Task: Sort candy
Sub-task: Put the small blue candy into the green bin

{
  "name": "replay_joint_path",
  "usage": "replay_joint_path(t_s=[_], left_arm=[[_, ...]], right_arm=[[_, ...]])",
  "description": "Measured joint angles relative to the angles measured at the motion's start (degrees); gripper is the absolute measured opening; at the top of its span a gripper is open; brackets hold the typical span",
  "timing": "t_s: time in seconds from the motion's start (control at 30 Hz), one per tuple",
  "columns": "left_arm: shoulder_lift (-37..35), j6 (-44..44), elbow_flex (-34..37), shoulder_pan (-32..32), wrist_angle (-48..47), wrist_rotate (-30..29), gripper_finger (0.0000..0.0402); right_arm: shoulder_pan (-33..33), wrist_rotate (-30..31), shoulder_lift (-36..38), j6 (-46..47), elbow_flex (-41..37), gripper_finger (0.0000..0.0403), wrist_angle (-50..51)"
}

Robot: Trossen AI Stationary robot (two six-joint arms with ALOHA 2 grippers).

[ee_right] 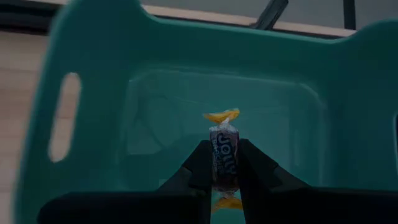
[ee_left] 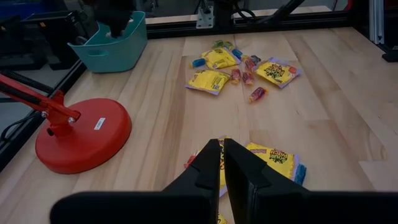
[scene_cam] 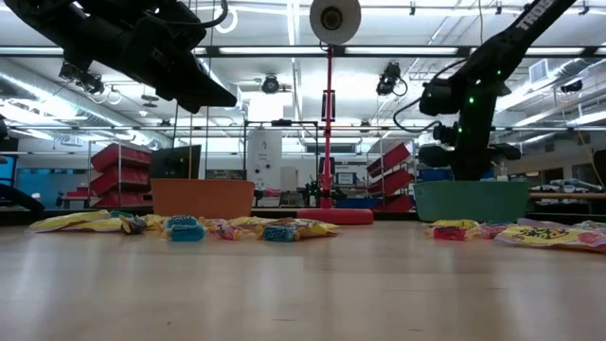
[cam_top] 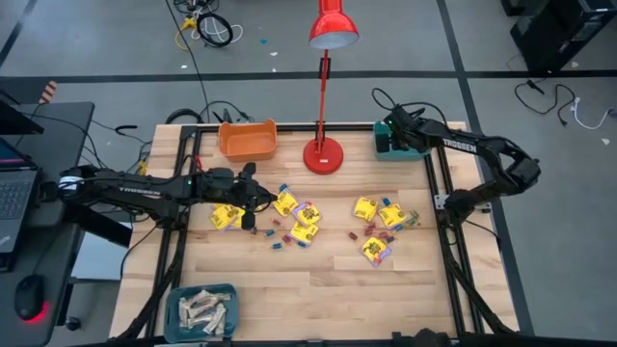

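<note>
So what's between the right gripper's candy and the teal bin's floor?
Nothing. In the right wrist view the right gripper holds a purple candy over the teal bin; the floor below looks bare.

The purple wrapped candy (ee_right: 222, 163) has print partly covered by the right end effector's (ee_right: 222, 163) fingers (ee_right: 200, 163). Between them, its lower twist shows above the picture's bottom edge.
</note>
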State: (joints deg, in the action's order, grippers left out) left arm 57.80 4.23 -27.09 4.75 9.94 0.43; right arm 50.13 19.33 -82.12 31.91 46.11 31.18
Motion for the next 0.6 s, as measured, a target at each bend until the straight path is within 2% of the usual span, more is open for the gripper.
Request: replay_joint_path(t_s=[0.3, 0.6], left_arm=[[0.00, -0.02, 0.00, 0.00, -0.27, 0.00, 0.0023], [0.00, -0.04, 0.00, 0.00, -0.57, 0.00, 0.0023]], right_arm=[[0.22, 0.09, -6.31, -0.58, -0.02, 0.0051, -2.94], [0.37, 0.42, -6.50, -0.12, -0.02, 0.0087, -3.49]])
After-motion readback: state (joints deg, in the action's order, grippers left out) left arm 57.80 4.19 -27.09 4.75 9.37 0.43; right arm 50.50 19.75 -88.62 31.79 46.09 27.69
